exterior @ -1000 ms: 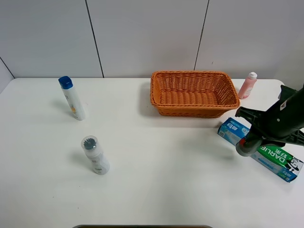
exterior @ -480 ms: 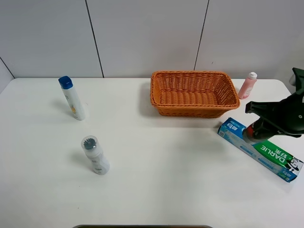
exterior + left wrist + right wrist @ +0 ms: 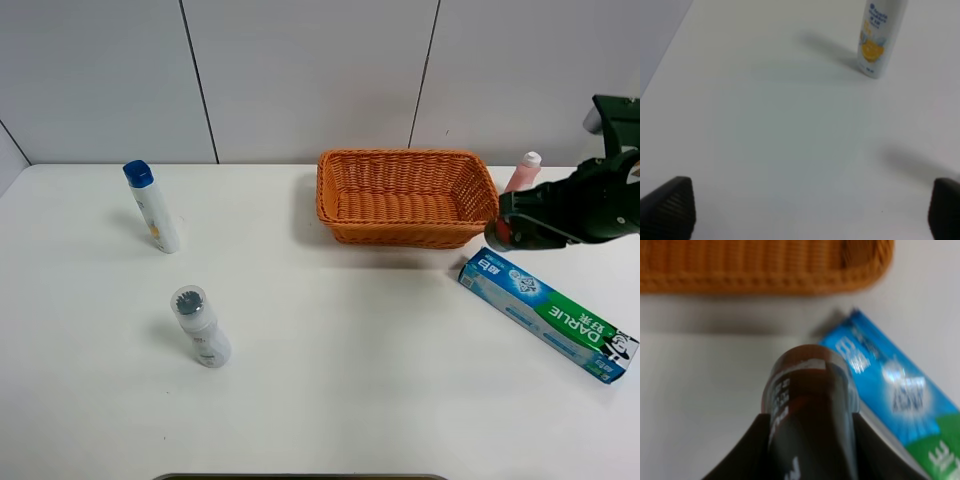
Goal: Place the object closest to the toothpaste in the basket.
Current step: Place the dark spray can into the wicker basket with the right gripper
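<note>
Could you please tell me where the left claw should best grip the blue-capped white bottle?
Probably the mid-body of the blue-capped white bottle, coming in level from the side facing the left claw: it stands on its base, tall and slim, apart from other things.

From here I read the basket (image 3: 400, 232) as rough woven wicker, the counter (image 3: 350, 380) as smooth matt white, the toothpaste box (image 3: 545, 312) as glossy printed card, the brown bottle (image 3: 807, 390) as smooth shiny plastic, and the blue-capped bottle (image 3: 155, 212) as smooth white plastic with a slight sheen.
</note>
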Action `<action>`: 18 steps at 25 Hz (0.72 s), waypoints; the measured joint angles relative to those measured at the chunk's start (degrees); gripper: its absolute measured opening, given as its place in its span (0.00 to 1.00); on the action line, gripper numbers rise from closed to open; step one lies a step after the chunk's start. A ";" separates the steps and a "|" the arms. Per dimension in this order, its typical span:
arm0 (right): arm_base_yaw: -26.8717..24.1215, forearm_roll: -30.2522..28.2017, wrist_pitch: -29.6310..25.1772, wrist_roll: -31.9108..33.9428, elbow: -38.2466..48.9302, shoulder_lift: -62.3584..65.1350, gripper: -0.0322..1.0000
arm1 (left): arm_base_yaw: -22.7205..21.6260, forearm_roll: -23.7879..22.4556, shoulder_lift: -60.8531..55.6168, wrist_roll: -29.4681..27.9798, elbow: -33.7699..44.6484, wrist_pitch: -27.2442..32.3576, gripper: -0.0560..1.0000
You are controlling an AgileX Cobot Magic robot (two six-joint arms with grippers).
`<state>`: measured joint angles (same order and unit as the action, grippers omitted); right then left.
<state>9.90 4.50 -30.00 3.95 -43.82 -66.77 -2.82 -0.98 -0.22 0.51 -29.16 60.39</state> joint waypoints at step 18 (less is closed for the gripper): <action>6.64 -1.53 1.60 -3.12 -21.90 -22.07 0.37 | 0.00 0.00 0.00 0.00 0.00 0.00 0.94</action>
<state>16.55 2.97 -28.41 0.83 -65.72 -88.84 -2.82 -0.98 -0.22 0.51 -29.16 60.39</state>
